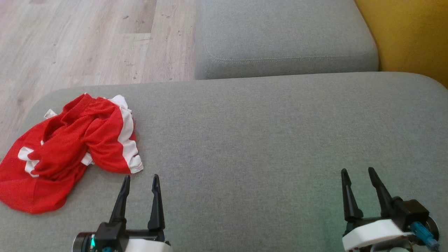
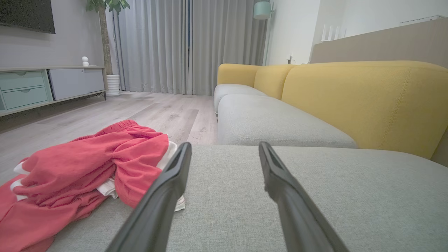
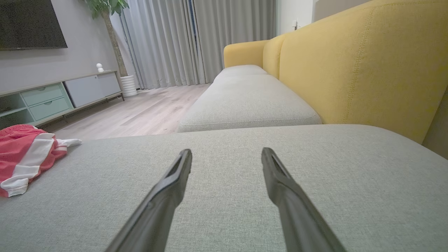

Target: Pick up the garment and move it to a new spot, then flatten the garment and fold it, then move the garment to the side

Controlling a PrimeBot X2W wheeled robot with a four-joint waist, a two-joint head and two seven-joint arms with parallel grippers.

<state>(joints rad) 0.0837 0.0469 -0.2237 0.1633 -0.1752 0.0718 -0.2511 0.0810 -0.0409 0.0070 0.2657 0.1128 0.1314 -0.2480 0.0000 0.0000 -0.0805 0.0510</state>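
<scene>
Garment [image 1: 70, 147] lies crumpled at the grey cushion's [image 1: 262, 140] left end, not yet lifted; left gripper [image 1: 140, 176] hangs spread and empty just beside it, right gripper [image 1: 357, 169] likewise agape toward the cushion's right end; moving, flattening, folding all remain.

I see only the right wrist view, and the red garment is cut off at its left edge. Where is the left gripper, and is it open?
Observer: The left gripper is open and empty, just to the near right of the garment, clear of it.
Operator: Is the garment flat?
Observer: No. The head view shows it whole: a crumpled heap at the left end of the grey cushion.
Operator: Any detail for grasping?
Observer: The left wrist view shows a gathered waistband on its far side.
</scene>
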